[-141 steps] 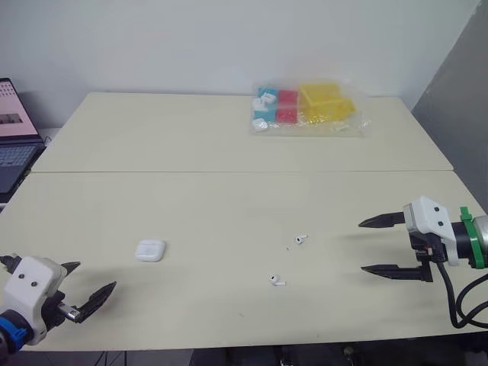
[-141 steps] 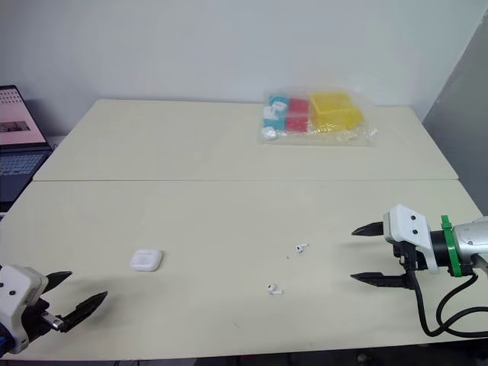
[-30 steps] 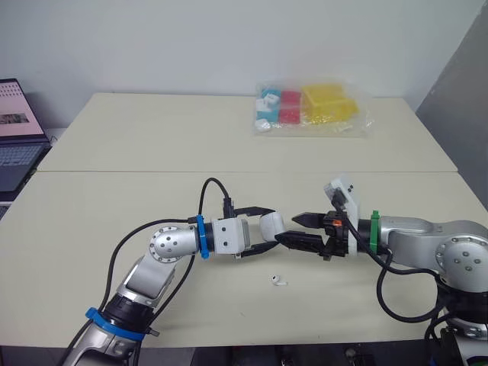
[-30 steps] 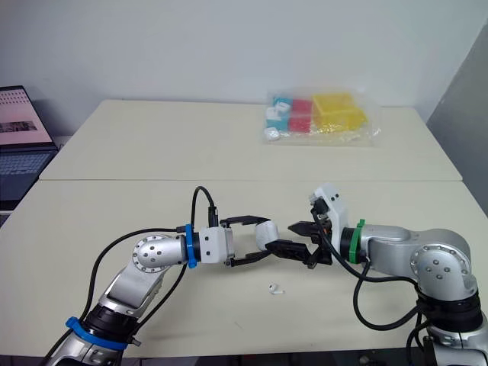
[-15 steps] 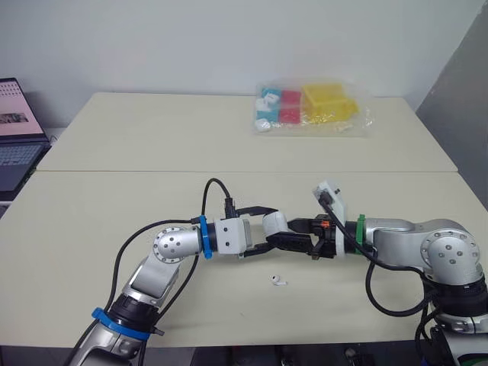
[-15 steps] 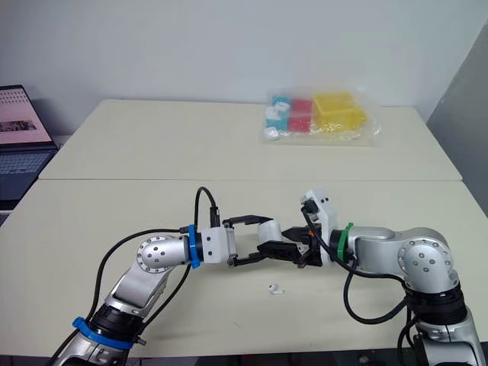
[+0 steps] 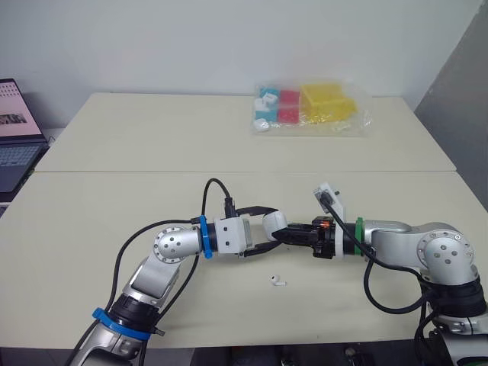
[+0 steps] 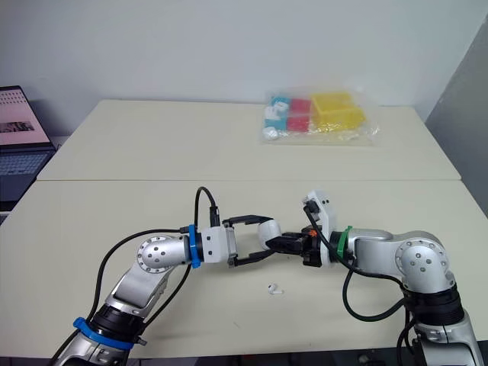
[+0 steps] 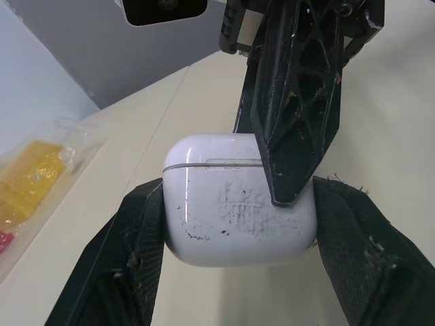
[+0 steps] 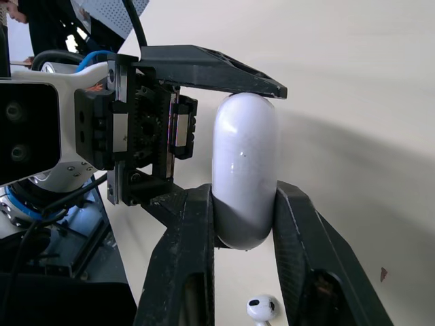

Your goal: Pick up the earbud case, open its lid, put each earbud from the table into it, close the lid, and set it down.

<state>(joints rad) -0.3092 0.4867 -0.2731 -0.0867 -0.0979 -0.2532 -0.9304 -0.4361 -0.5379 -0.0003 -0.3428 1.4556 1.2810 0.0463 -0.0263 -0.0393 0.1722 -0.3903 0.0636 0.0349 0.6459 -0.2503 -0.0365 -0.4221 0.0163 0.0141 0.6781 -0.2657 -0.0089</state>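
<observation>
The white earbud case [image 7: 276, 222] hangs a little above the table's middle, its lid seam closed in the left wrist view. My left gripper [image 7: 268, 228] is shut on its two side faces [image 9: 231, 210]. From the right, my right gripper [image 7: 289, 232] is shut on the case's other end, and its fingers [image 10: 197, 244] press both flat faces of the case [image 10: 245, 156]. One white earbud [image 7: 278, 281] lies on the table just in front of and below the two grippers. It shows as an earbud [image 10: 262, 309] in the right wrist view too.
A clear bag of coloured blocks [image 7: 309, 108] lies just right of the middle of the back table. An open laptop [image 7: 15, 137] stands off the left edge. A seam [image 7: 114, 171] runs across between the two tabletops.
My right gripper, open around the case's end a second ago, has closed on the case. The left gripper keeps its hold and place.
</observation>
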